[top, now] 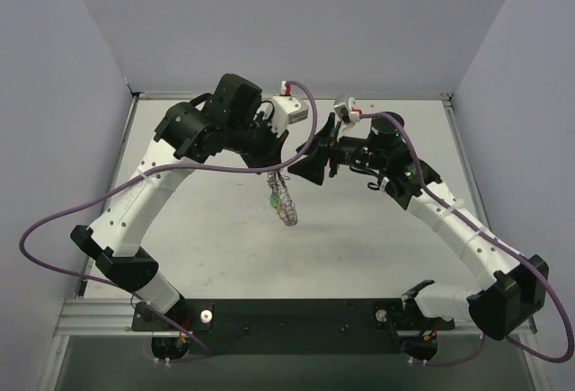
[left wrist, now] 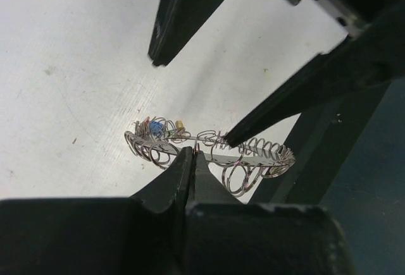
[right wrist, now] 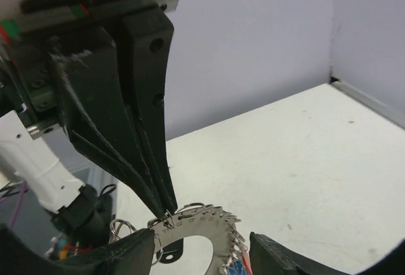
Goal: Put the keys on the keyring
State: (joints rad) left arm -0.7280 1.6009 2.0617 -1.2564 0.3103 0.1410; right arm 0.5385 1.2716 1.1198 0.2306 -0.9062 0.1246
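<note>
The keyring (left wrist: 253,153) is a silvery toothed ring carrying several small wire loops, and it hangs in the air. My left gripper (left wrist: 192,153) is shut on its rim. In the right wrist view the left gripper (right wrist: 166,207) comes down from above and pinches the top of the keyring (right wrist: 212,226). My right gripper (right wrist: 201,242) is open, one finger on each side of the ring; one of its fingertips (left wrist: 229,141) is at the ring's edge. The keys, with blue (left wrist: 156,128) and yellow (left wrist: 180,124) heads, hang at one end of the ring. In the top view the keyring (top: 287,202) dangles between both arms.
The white table (top: 359,229) lies below, walled at the back and sides. Purple cables (top: 54,220) loop beside each arm. The dark table edge (left wrist: 354,180) shows at the right of the left wrist view.
</note>
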